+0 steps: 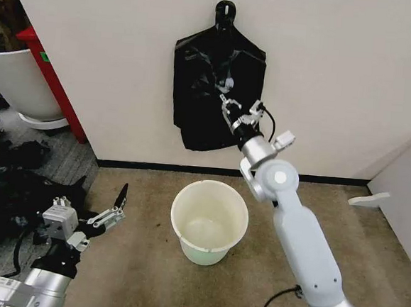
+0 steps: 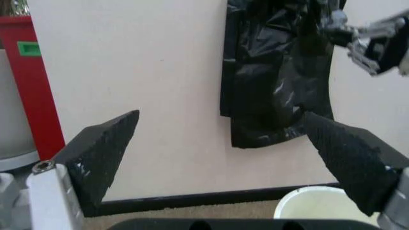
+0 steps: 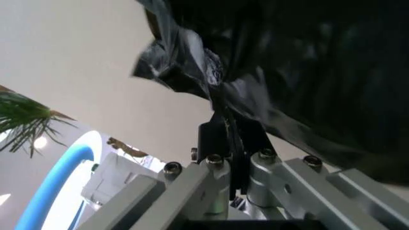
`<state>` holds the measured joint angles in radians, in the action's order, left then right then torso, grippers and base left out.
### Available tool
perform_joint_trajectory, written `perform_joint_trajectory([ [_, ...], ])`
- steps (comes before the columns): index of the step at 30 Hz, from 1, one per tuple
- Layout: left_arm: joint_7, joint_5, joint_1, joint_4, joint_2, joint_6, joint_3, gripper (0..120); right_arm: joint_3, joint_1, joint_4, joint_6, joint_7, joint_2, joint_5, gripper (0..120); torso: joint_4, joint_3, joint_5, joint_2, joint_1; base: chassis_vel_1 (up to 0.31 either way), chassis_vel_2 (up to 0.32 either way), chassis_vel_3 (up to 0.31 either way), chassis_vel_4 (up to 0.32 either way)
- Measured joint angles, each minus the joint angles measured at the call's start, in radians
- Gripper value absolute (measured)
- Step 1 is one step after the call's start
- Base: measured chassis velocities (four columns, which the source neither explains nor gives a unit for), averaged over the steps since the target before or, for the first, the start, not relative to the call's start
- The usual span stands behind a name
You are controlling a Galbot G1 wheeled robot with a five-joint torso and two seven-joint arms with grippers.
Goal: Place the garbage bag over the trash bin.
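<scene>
My right pincer point(image 1: 227, 104) is pinched shut on the glossy crinkly black plastic garbage bag point(image 1: 203, 89) hanging at twelve o'clock above the cream-white round trash bin point(image 1: 209, 222), so I'd lift it gently off its hook, left pincer point(image 1: 113, 208) idling open.

1. An indoor room that looks staged for robot trials rather than lived in: a bare cream wall point(image 1: 339, 79) with a black baseboard point(image 1: 190, 169) and plain brown carpet point(image 1: 133, 261).
2. A wall hook point(image 1: 226, 6) carries a black bag, with a small white bin point(image 1: 208, 222) on the carpet below.
3. At the room's left edge stand a red post point(image 1: 51, 77) and a large white tub point(image 1: 19, 82), with dark clutter point(image 1: 11, 174) heaped on the floor.
</scene>
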<state>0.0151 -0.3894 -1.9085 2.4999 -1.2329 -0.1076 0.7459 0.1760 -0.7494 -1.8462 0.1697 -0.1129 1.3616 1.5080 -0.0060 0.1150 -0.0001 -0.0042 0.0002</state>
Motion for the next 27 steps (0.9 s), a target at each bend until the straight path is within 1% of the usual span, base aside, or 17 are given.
perform_joint_trajectory([
  [5,0.007,0.007,0.000,0.000,-0.002,-0.003,-0.007,100,0.017,-0.105,-0.038,0.005,0.016,-0.009,-0.024,0,-0.0001,0.000,0.0002,0.000,0.000,0.000,0.000,0.000,0.000],
  [9,0.012,0.009,0.001,0.000,-0.002,-0.004,-0.009,100,0.024,-0.143,-0.051,0.006,0.025,-0.011,-0.035,0,0.0000,0.000,0.0002,0.000,0.000,0.000,0.000,0.000,0.000],
  [14,0.014,0.009,0.003,0.000,-0.001,-0.004,-0.009,100,0.030,-0.225,-0.074,0.007,0.050,-0.008,-0.072,0,0.0000,0.000,0.0002,0.000,0.000,0.000,0.000,0.000,0.000],
  [27,0.017,0.008,0.012,0.000,0.004,-0.007,-0.009,100,0.029,-0.332,-0.103,0.006,0.086,0.008,-0.130,0,0.0000,0.000,0.0001,0.000,0.000,0.000,0.000,0.000,0.000],
])
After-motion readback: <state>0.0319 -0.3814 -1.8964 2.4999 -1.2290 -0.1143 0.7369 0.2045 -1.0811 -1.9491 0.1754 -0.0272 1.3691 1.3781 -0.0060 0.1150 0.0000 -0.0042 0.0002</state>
